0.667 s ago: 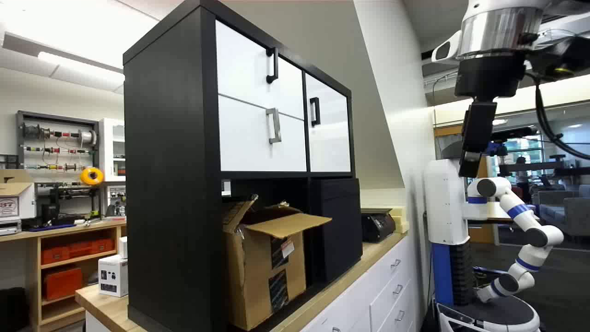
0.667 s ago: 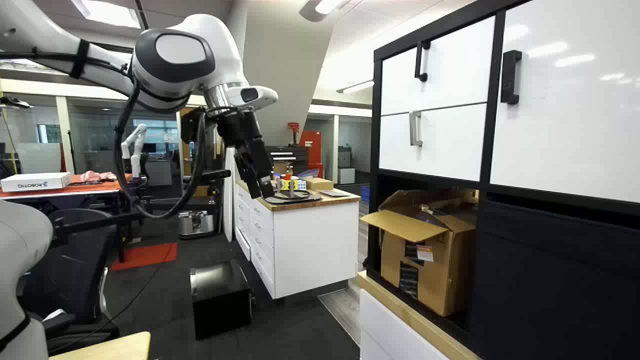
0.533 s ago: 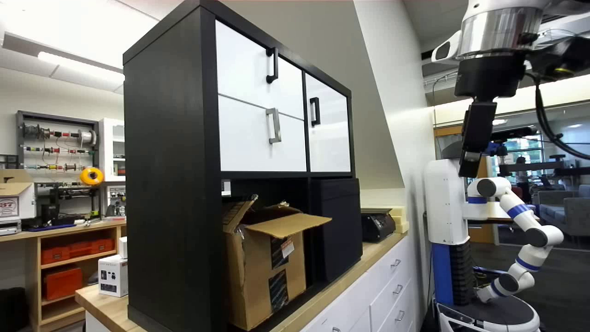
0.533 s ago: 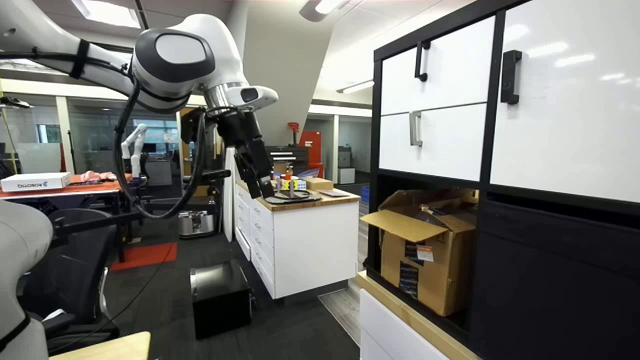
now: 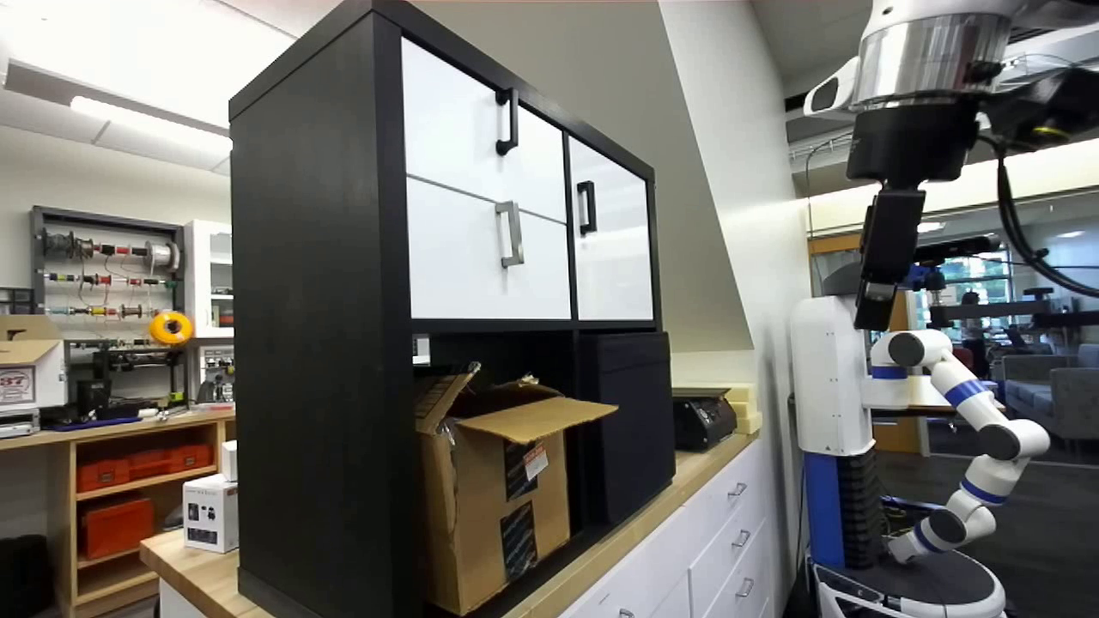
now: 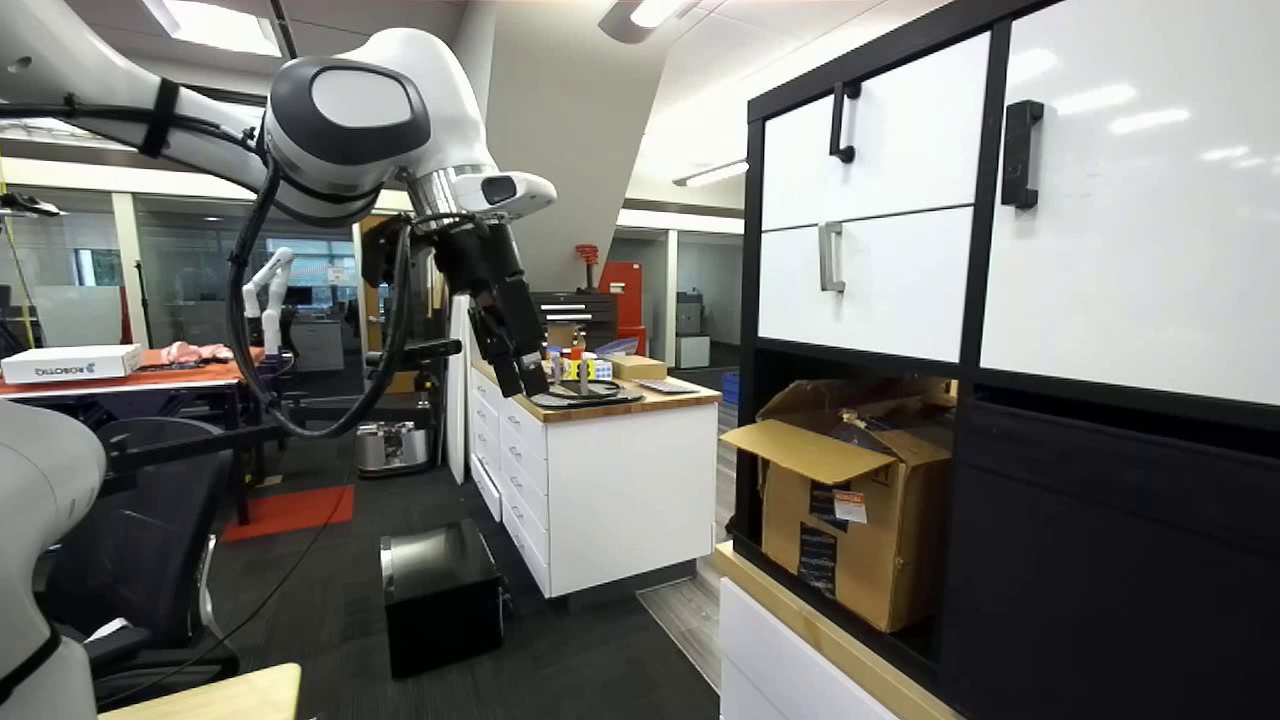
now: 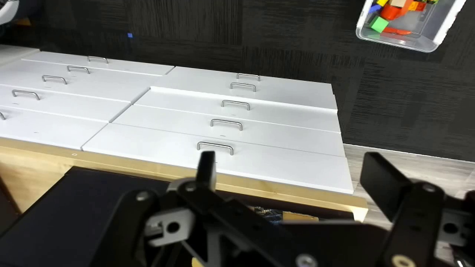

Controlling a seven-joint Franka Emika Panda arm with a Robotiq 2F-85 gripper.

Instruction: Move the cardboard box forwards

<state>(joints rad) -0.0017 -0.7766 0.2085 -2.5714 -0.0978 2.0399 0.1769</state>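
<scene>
The cardboard box [image 5: 476, 515] is brown, with raised top flaps, dark printed tape and a small white and orange label. It sits in the lower open compartment of the black-and-white cabinet, one flap sticking out over the front, as also seen in an exterior view [image 6: 870, 565]. Only a sliver of the box [image 7: 298, 216] shows in the wrist view, behind the gripper's body. My gripper [image 7: 290, 167] is open with nothing between its fingers. In both exterior views the gripper [image 5: 876, 313] [image 6: 524, 378] hangs pointing down in the air, in front of the cabinet and apart from the box.
The cabinet [image 5: 318, 300] has white doors with protruding handles [image 6: 832, 257]. A dark panel [image 5: 627, 421] fills the compartment beside the box. The cabinet stands on a wood-topped counter with white drawers [image 7: 230, 137]. A bin of toy blocks [image 7: 415, 37] is on the floor.
</scene>
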